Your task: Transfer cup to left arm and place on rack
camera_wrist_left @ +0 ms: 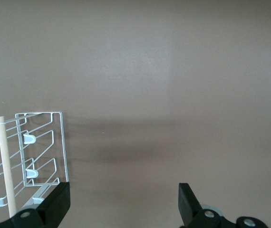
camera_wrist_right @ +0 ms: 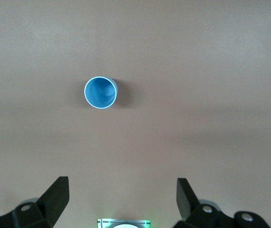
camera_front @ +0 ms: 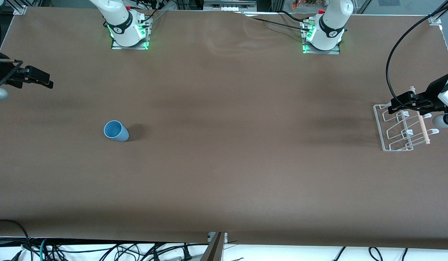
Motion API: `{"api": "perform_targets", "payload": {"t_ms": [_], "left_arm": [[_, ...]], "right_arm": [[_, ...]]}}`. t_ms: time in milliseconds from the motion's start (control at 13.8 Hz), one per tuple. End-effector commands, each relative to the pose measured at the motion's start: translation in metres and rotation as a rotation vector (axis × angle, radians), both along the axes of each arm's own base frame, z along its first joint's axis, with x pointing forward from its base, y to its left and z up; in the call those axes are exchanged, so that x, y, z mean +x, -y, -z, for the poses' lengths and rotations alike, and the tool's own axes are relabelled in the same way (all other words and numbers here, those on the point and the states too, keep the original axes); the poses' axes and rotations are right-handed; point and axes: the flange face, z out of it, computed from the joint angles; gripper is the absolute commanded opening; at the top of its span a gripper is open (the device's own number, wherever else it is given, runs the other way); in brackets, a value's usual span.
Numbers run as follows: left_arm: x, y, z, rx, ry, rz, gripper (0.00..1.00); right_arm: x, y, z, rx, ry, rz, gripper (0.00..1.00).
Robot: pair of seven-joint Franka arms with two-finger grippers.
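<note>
The light-blue cup (camera_front: 116,131) stands upright, mouth up, on the brown table toward the right arm's end; it also shows in the right wrist view (camera_wrist_right: 101,92). My right gripper (camera_front: 46,81) is up over the table's edge at that end, open and empty (camera_wrist_right: 122,184), well apart from the cup. The white wire rack (camera_front: 379,125) with its pale wooden dowel (camera_front: 421,121) stands at the left arm's end and shows in the left wrist view (camera_wrist_left: 62,147). My left gripper (camera_front: 396,105) is over the rack's edge, open and empty (camera_wrist_left: 124,190).
The right arm's base (camera_front: 129,34) and the left arm's base (camera_front: 323,36) stand along the table's back edge. A thick black cable (camera_front: 394,54) loops above the left arm's end. Brown table cover (camera_front: 245,145) stretches between cup and rack.
</note>
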Motion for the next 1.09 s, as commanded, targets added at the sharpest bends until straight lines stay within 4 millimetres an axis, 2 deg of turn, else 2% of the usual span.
{"api": "perform_targets", "payload": {"t_ms": [0,1018], "left_arm": [[0.0026,-0.0004,-0.0058,-0.005,-0.006,-0.014,1.0],[0.0027,0.0007,-0.0058,-0.007,-0.006,-0.012,1.0]], "right_arm": [[-0.002,-0.0053,-0.0009,-0.033,0.009,-0.007,1.0],[-0.003,-0.0054,0.0009,-0.023,-0.005,-0.014,1.0]]}}
